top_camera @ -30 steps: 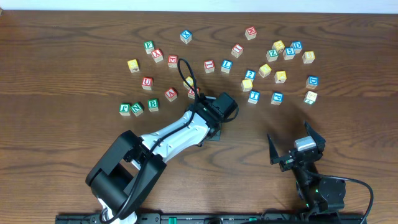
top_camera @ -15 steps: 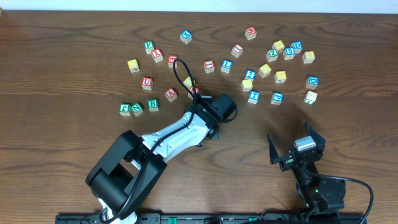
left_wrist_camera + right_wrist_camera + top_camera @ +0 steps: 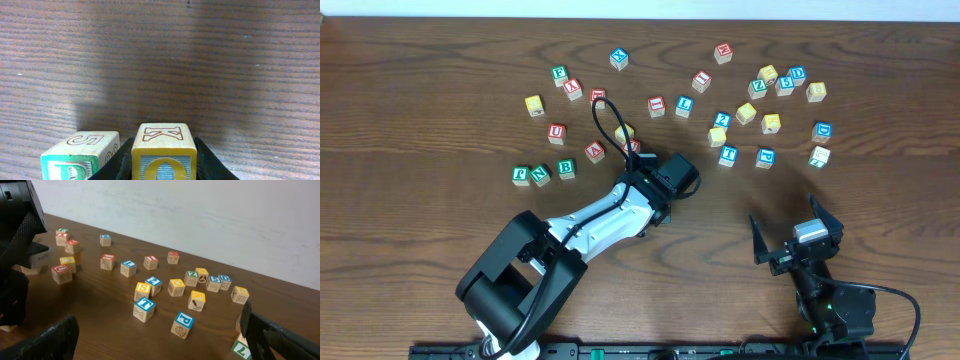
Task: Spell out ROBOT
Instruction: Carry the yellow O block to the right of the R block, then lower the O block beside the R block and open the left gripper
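Left claw (image 3: 162, 167) grips yellow-faced cube (image 3: 163, 136) between jaws.

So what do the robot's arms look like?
The left arm is white in the middle with chunky black joints, and a thin black cable loops out near its wrist. The right arm is mostly black, with a small pale grey block on top, a tiny green glow, and two pointy black fingers.
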Motion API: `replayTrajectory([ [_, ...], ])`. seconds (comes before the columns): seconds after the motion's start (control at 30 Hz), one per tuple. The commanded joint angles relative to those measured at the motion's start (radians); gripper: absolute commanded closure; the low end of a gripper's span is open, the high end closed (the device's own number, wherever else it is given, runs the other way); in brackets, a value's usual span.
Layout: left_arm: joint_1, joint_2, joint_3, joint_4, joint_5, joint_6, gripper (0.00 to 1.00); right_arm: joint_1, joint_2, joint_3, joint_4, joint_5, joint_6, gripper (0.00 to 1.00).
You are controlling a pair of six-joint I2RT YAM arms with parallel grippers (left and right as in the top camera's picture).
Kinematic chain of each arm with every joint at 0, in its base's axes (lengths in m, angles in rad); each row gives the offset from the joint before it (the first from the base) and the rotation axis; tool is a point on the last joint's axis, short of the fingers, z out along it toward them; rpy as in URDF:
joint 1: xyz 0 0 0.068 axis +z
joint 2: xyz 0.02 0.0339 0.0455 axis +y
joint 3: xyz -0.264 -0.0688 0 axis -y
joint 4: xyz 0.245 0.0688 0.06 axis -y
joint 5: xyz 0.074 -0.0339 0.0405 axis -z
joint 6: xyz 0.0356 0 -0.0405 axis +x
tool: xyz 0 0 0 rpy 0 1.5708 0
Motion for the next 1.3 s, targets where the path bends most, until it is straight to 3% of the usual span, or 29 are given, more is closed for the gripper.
replayTrajectory([
  [0.0,0.003,0.002,-0.031,-0.021,0.024,-0.009,0.93,-0.008,-0.006,-0.001,-0.005,-0.002,0.011,0.01],
  [0.27,0.003,-0.011,-0.031,-0.043,0.074,-0.01,0.93,-0.008,-0.006,-0.001,-0.005,-0.002,0.011,0.01],
  [1.27,0.005,-0.011,-0.05,0.01,0.032,-0.006,0.93,-0.008,-0.006,-0.001,-0.005,-0.002,0.011,0.01],
])
